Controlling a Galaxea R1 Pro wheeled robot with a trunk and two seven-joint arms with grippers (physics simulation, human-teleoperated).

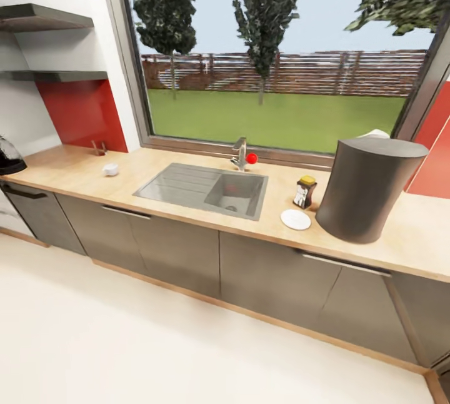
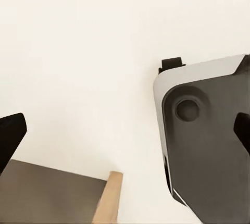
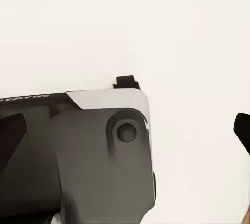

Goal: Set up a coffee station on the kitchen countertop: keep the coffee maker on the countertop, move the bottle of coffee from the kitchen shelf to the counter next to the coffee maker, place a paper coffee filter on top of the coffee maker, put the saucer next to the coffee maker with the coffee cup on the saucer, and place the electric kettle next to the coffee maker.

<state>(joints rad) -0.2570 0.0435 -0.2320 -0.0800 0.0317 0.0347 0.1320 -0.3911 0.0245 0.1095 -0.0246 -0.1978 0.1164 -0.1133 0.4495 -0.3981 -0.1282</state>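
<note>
Landmark: the sink, set in the wooden countertop under the window.
Coffee maker: big dark cylinder, well right of the sink.
Saucer: white saucer lies flat between sink and coffee maker, near the counter's front edge.
Coffee bottle: yellow-capped bottle of coffee stands just behind the saucer.
Small white thing: left of the sink, can't tell what it is.
Kettle: dark electric kettle far left of the sink.
Left gripper: fingers spread wide, holding nothing, above pale floor.
Right gripper: same deal, spread and released.
</note>
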